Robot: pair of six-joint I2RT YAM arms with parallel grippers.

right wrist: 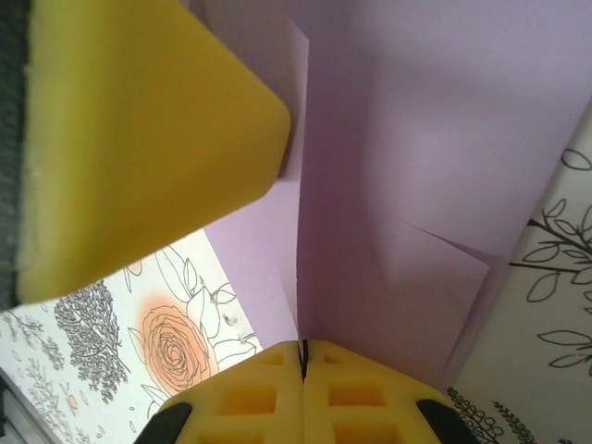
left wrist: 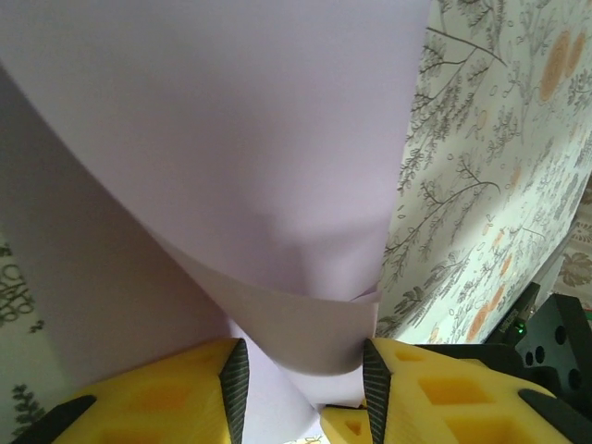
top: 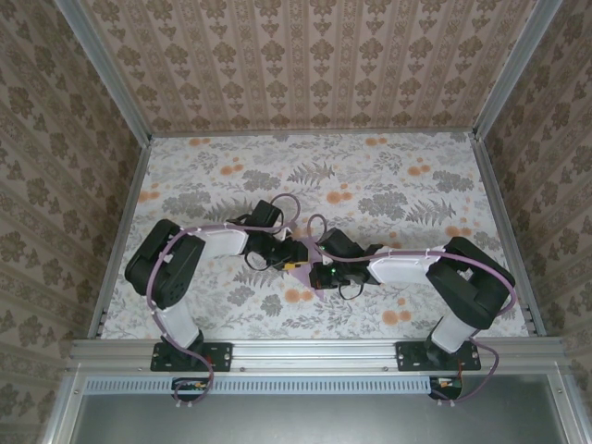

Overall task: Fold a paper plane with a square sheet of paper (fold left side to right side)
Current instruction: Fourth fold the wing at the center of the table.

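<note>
At the left of the table [top: 231, 176], whose cloth is printed with grey ferns and orange flowers, the left arm [top: 176, 264] in matt black and white casing bends in toward the middle. The left gripper [left wrist: 301, 365] has blocky yellow fingers [left wrist: 435, 388] with square recesses and dark ribbed pads. They stand parted, and a curled bend of the paper plane [left wrist: 231, 139] sits between them, touching the pad on the right of the left wrist view. I cannot tell whether the curl is squeezed. The paper is smooth, matt, pale lilac, and rises in a broad arched sheet.

Mid-table in the top view, the paper plane [top: 303, 248] lies between the two wrists, mostly covered by them.

Further right, the right gripper [right wrist: 302, 353] has its yellow fingers pressed together. Their seam meets the sheet where a sharp straight crease runs down, with a folded corner flap just beside it. Whether a layer is nipped in the seam cannot be made out. The right arm [top: 467, 277] reaches in from the right.
</note>
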